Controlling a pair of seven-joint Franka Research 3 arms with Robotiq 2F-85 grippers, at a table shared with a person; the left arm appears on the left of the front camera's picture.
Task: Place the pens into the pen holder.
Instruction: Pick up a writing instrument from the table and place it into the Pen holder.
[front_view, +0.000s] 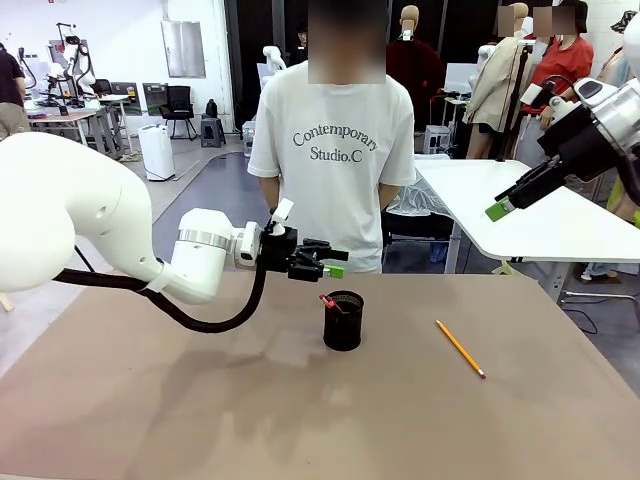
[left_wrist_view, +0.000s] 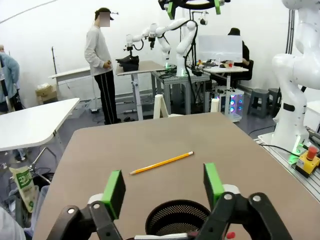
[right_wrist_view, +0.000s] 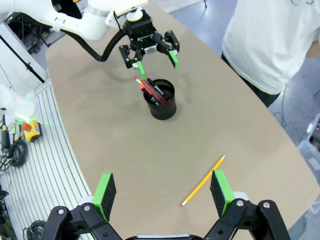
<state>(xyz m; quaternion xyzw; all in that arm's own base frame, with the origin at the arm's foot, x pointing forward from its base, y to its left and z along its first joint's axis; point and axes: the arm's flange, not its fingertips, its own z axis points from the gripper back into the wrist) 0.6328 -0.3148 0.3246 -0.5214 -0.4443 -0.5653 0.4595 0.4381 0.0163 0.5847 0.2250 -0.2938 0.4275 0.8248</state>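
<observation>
The black mesh pen holder (front_view: 343, 320) stands mid-table, also seen as the pen holder (right_wrist_view: 161, 101) and the pen holder (left_wrist_view: 178, 218). A black pen with a red end (front_view: 331, 301) and a reddish-brown pencil (right_wrist_view: 148, 91) lean inside it. The orange-yellow pencil (front_view: 460, 348) lies flat on the table to the right, also the pencil (left_wrist_view: 161, 163) and the pencil (right_wrist_view: 203, 181). My left gripper (front_view: 334, 259) hangs open just above and left of the holder, nothing between its fingers. My right gripper (front_view: 505, 203) is raised high at the right, open and empty.
A person in a white T-shirt (front_view: 335, 150) stands at the far edge of the brown table (front_view: 200, 410). A white table (front_view: 540, 215) stands behind at the right. An emergency stop button (left_wrist_view: 306, 160) sits beside the table.
</observation>
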